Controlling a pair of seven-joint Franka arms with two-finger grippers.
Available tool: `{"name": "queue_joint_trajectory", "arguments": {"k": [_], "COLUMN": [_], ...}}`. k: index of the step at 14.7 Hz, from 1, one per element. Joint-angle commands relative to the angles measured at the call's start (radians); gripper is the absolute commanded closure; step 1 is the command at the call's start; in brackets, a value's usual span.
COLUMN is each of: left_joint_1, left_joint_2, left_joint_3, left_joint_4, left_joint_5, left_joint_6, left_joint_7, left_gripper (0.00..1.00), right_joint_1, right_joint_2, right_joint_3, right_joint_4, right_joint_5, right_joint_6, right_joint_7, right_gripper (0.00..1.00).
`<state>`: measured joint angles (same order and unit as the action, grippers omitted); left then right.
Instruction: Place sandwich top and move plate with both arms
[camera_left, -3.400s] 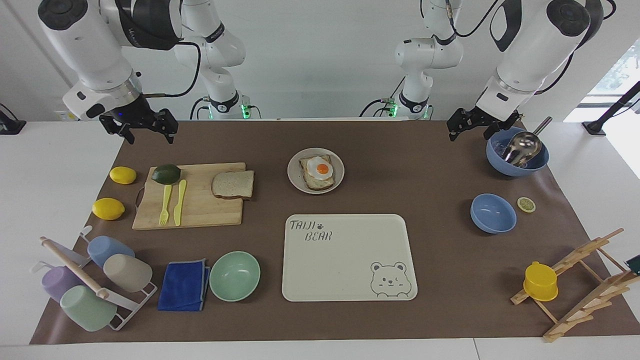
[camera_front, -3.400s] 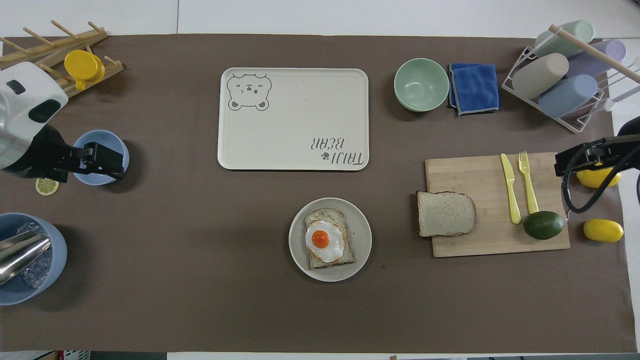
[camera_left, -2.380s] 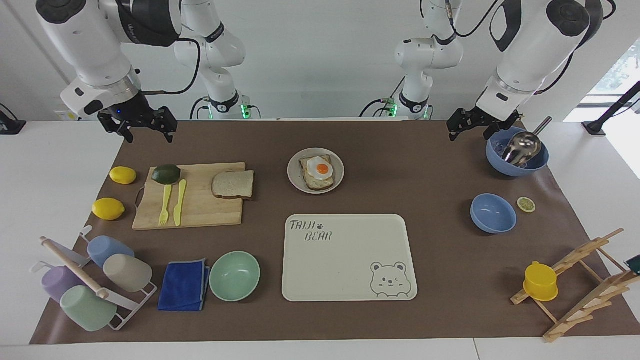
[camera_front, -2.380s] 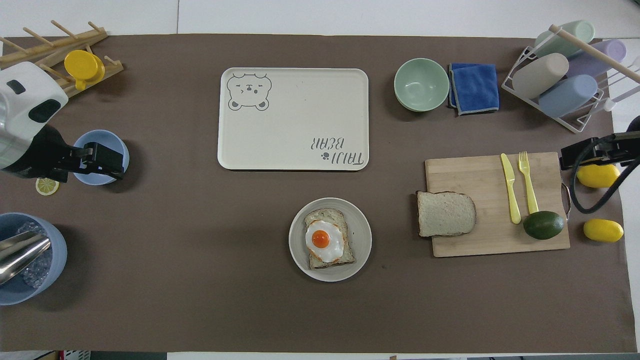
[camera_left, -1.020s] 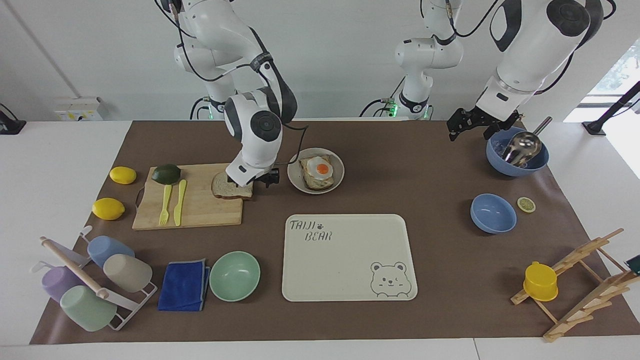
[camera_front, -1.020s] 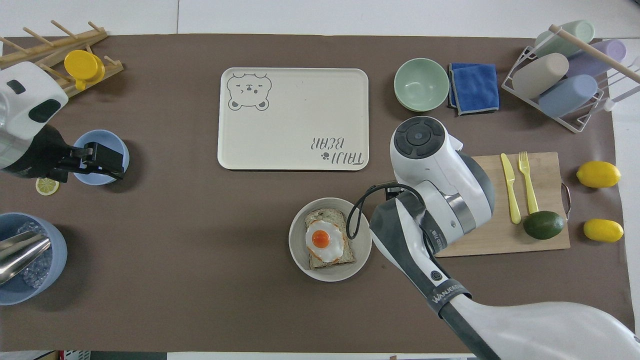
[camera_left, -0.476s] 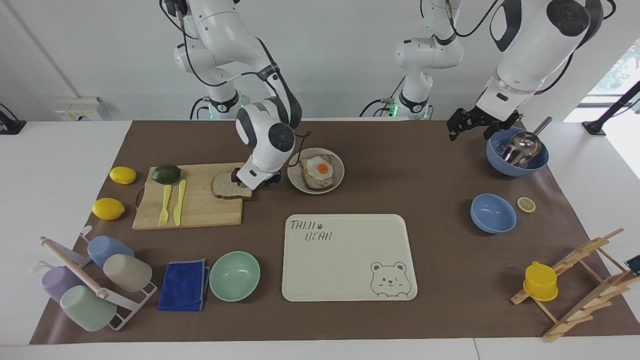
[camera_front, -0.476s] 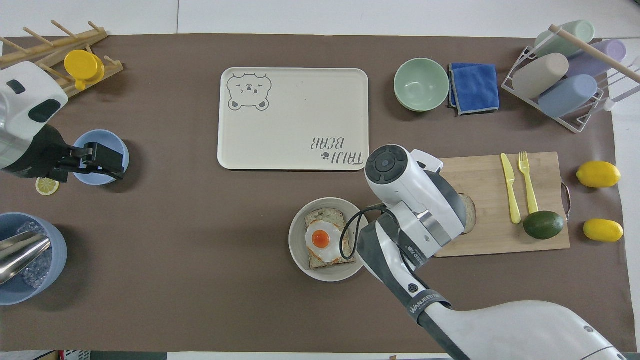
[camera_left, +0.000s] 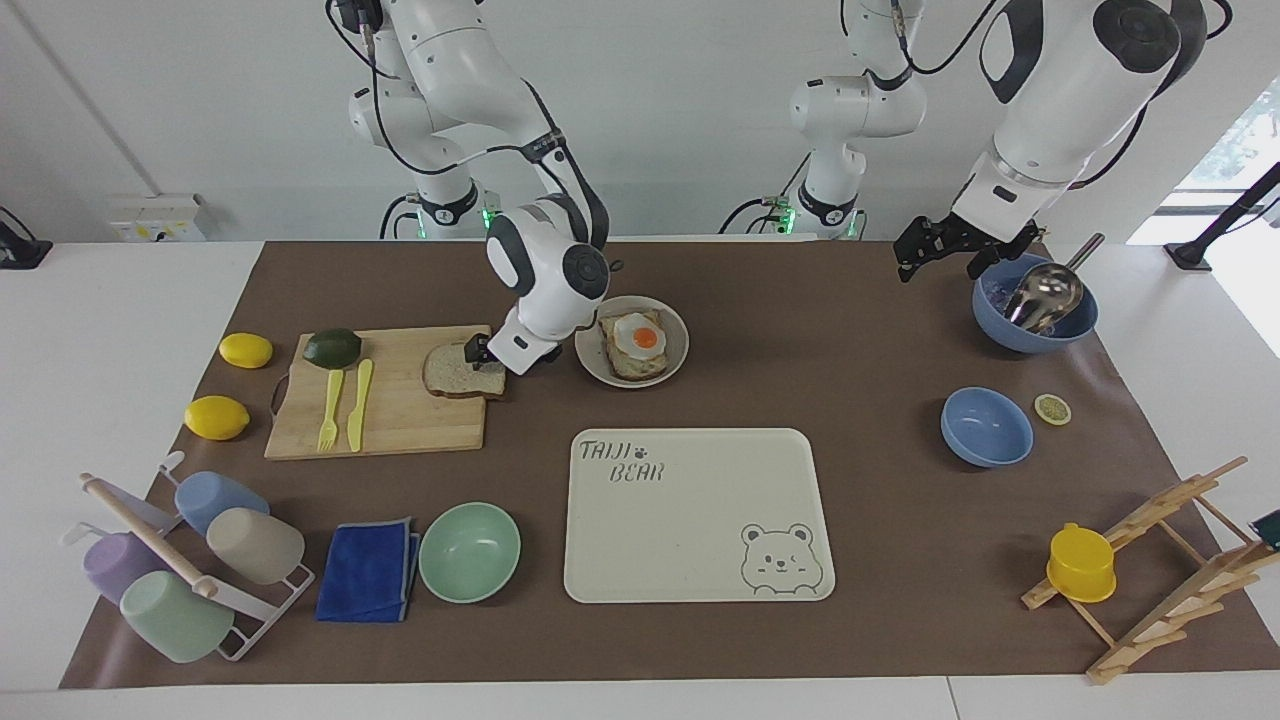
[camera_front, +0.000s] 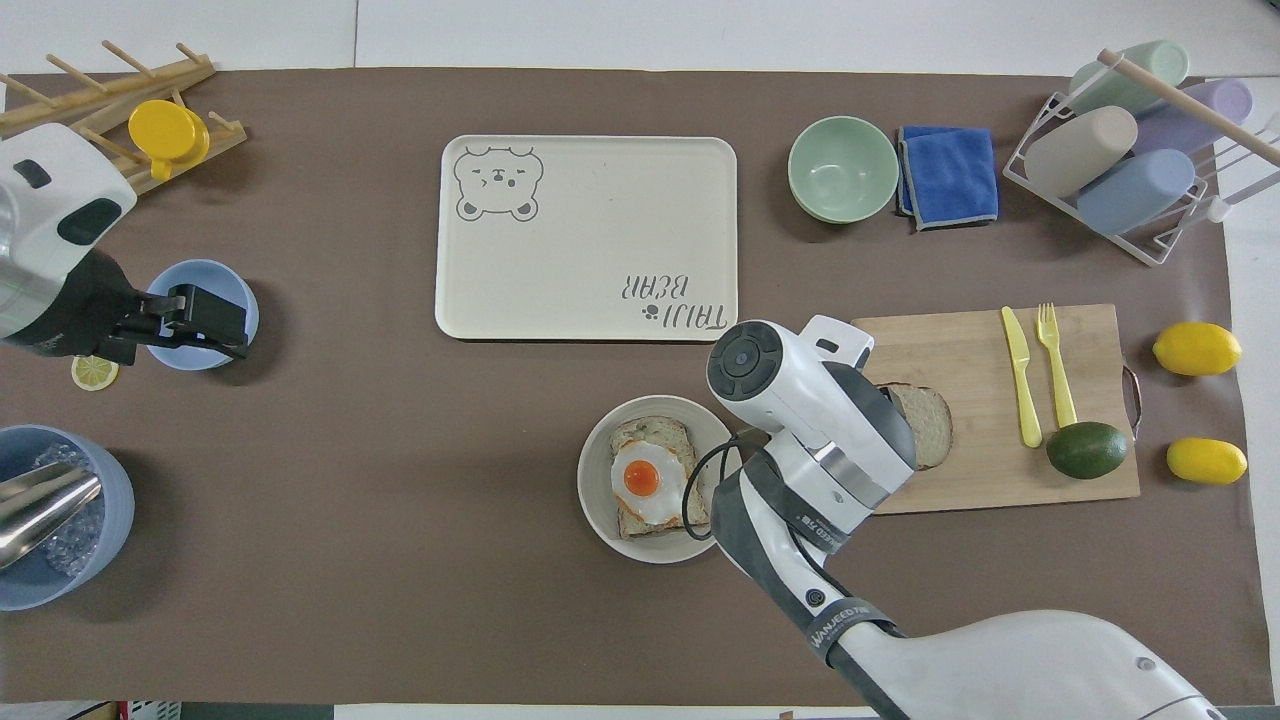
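The sandwich top (camera_left: 450, 372) lies flat on the wooden cutting board (camera_left: 400, 420), at the board's end beside the plate; it also shows in the overhead view (camera_front: 928, 425), partly covered by the arm. The plate (camera_left: 677, 345) stands mid-table with a toast slice bearing a fried egg (camera_left: 635, 340) on it. My right gripper (camera_left: 488, 366) is down at the bread's edge nearest the plate; the overhead view hides it under its own wrist. My left gripper (camera_left: 938, 262) waits open and empty in the air near the small blue bowl (camera_left: 1035, 300).
The cream bear tray (camera_left: 690, 520) lies farther from the robots than the plate. On the board are an avocado (camera_left: 332, 347), a yellow fork and a knife. A mint bowl (camera_left: 470, 552), a blue cloth and a small blue bowl (camera_left: 986, 427) stand around.
My right arm swung from the table's end down to the bread on the board, then shifted a little toward the plate. The bread and plate have not moved. The left arm stayed still.
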<state>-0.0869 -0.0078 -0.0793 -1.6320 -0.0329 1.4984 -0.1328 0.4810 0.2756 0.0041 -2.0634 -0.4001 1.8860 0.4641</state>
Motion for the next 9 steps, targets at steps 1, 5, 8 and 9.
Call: {"name": "queue_joint_trajectory", "arguments": {"k": [1,5,8,9], "left_joint_1": [0.004,0.004,0.004,0.004], "left_joint_2": [-0.029,-0.029,-0.029,-0.029], "left_joint_3": [0.003,0.003,0.003,0.004], "left_joint_4": [-0.035,-0.037,-0.035,-0.035], "left_joint_5": [-0.004,-0.004,-0.004,-0.004], "left_joint_6": [0.022,0.02,0.019,0.022], "left_joint_7": [0.005,0.005,0.004,0.004], "left_gripper": [0.0,0.0,0.0,0.0], "right_joint_1": [0.004,0.005,0.023,0.027], "right_joint_2": [-0.023,-0.024,-0.023,-0.023], "right_joint_3": [0.0,0.0,0.001,0.002], "right_joint_4": [-0.024,-0.024,-0.017,-0.011], "right_joint_5": [-0.035,-0.042,-0.04,-0.04], "right_joint_6": [-0.017,-0.027,-0.034,-0.045], "right_joint_7": [0.015,0.013,0.015,0.015], "right_gripper": [0.15,0.52,0.88,0.95]}}
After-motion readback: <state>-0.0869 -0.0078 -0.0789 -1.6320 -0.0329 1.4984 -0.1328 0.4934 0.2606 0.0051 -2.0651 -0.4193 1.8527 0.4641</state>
